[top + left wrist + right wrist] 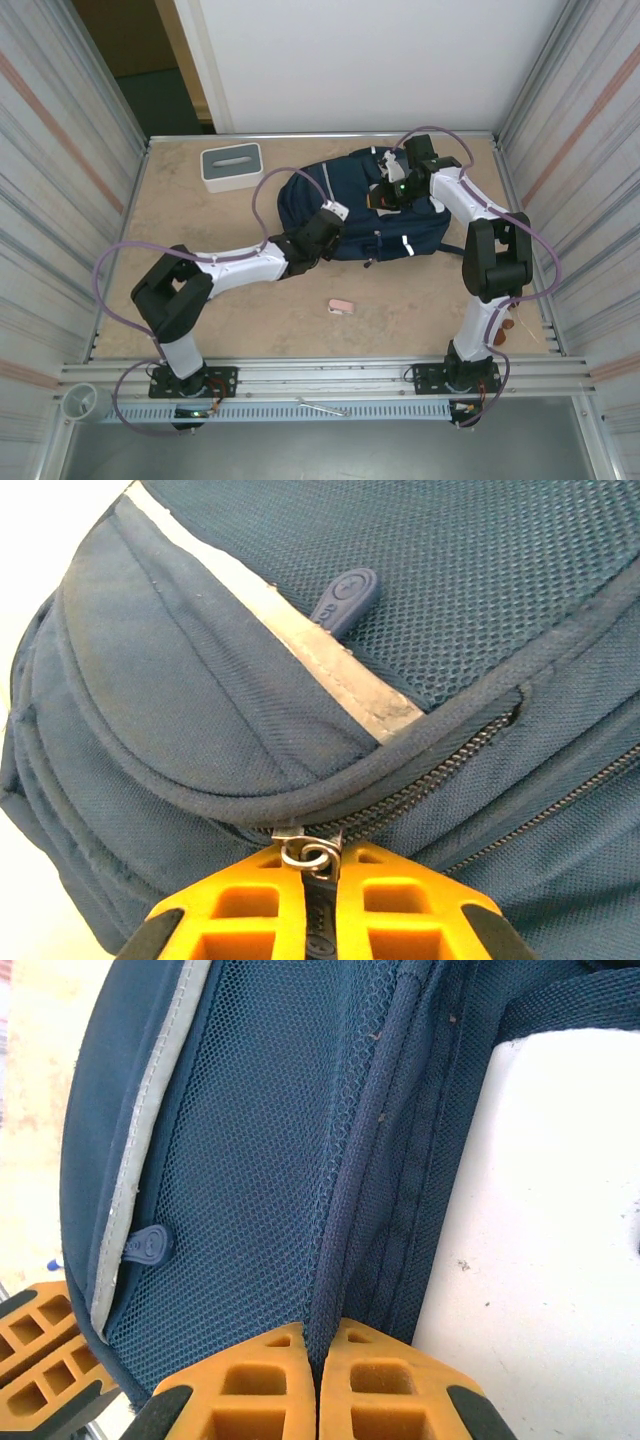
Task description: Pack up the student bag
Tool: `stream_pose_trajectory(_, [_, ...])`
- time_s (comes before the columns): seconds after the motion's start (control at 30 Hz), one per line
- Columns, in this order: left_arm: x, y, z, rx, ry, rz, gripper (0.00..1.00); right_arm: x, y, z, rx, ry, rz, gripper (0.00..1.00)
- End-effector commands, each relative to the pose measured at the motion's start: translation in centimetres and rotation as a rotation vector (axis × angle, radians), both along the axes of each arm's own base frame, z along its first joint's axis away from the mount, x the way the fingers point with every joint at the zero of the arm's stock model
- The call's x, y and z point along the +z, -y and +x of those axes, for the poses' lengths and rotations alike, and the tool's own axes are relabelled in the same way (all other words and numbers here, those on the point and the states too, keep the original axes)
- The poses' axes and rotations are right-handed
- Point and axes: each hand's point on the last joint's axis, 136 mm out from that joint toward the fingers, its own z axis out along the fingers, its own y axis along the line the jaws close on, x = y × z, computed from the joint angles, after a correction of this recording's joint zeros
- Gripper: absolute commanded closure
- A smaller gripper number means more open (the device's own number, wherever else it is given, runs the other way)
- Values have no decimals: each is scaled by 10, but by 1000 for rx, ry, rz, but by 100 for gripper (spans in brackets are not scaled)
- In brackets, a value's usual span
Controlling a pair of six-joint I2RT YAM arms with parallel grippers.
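Observation:
The student bag (365, 210), navy blue with white stripes, lies in the middle of the table. At its left front edge my left gripper (322, 232) is shut on a dark zip pull (322, 900). The pull's metal ring (310, 854) sits right at the orange fingertips, where the zip (440, 765) runs under a pocket flap. My right gripper (393, 192) is over the bag's far side. In the right wrist view this gripper (318, 1338) is shut on a raised seam of the bag's fabric (345, 1230), beside blue mesh.
A grey-and-white box (231, 166) stands at the far left of the table. A small pink item (341, 307) lies on the bare tabletop in front of the bag. Ribbed walls close in both sides. A metal rail (320, 372) runs along the near edge.

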Motion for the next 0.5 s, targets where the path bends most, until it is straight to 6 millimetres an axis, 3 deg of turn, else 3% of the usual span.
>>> stream_pose_trajectory(0.0, [11,2,2,-86,-3,-67,100,20,0,4,25,62,30,100])
stream_pose_trajectory(0.1, [14,5,-6,-183,-31,-123,100,20,1,4,39,64,2,100])
stream_pose_trajectory(0.33, [14,-2,-26,-318,-59,-226,100,22,-14,2,110,69,-22,100])
stream_pose_trajectory(0.47, [14,4,-40,-379,-84,-275,100,29,-25,5,143,89,-9,100])
